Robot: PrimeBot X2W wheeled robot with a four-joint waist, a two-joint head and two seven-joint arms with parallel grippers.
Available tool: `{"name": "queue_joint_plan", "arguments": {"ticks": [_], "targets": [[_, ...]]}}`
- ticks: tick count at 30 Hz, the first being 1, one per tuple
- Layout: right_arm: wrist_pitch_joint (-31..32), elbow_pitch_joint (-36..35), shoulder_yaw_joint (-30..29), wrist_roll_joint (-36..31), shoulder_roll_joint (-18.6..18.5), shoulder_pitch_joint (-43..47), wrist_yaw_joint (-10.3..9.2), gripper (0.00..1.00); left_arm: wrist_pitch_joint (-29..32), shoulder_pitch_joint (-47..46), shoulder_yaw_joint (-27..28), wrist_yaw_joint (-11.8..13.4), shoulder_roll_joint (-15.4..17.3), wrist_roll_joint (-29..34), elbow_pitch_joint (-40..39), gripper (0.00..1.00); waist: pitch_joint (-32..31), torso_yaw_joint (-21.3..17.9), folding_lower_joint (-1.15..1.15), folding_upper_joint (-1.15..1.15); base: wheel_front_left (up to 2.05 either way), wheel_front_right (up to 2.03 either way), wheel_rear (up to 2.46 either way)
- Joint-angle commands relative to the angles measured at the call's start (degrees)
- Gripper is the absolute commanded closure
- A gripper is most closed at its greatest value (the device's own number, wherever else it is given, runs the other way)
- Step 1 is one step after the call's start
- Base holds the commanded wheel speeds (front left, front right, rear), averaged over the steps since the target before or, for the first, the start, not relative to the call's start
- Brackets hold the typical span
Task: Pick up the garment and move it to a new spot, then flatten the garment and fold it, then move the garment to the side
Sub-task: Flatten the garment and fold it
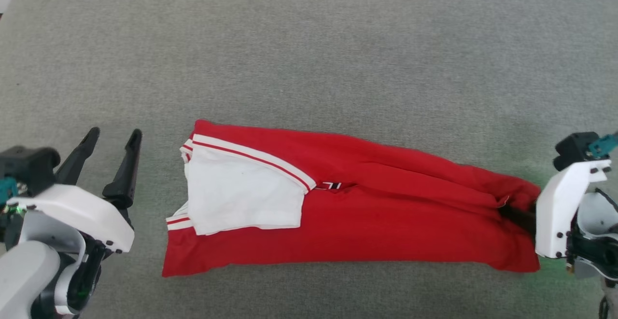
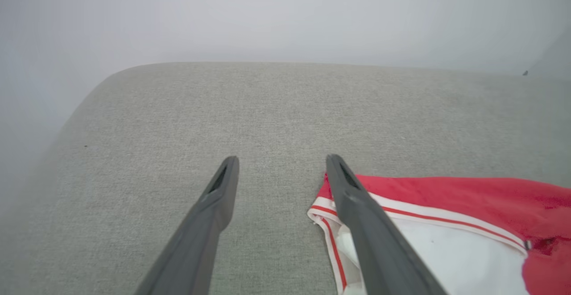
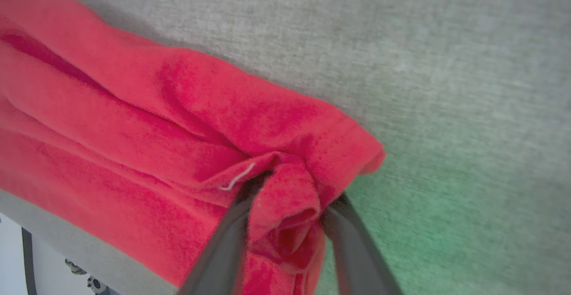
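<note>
The garment (image 1: 386,222) lies folded into a long red band across the grey cushion, with a white panel and white-and-red striped trim at its left end. My left gripper (image 1: 116,133) hovers open just left of that end, holding nothing; in the left wrist view its right finger (image 2: 370,232) overlaps the striped trim of the garment (image 2: 446,192). My right gripper (image 1: 519,215) is at the band's right end. In the right wrist view its fingers (image 3: 223,250) flank a bunched fold of the garment (image 3: 134,130), and the right gripper (image 3: 299,188) pinches that fold.
The grey fabric cushion (image 1: 309,44) stretches wide beyond the garment, with a rounded far-left corner (image 2: 116,76). A pale wall rises behind it. A green glow tints the fabric by my right wrist (image 3: 424,223).
</note>
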Motion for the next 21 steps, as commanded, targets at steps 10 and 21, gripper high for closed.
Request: {"name": "queue_joint_plan", "arguments": {"ticks": [10,21], "targets": [[-2.64,1.41,1.08,6.96,-1.79,-2.28,0.31,1.00,-4.21,7.46,10.22,-4.66,-8.35,5.90,6.66,0.00,-0.53,1.03,0.00,0.00,0.00,0.00,0.00],[-5.55,3.92,-6.53,8.08,-7.10,-2.38,0.18,1.00,-4.22,19.08,31.06,-16.04,-22.97,20.05,10.05,0.00,-0.97,-1.43,0.00,0.00,0.00,0.00,0.00]]}}
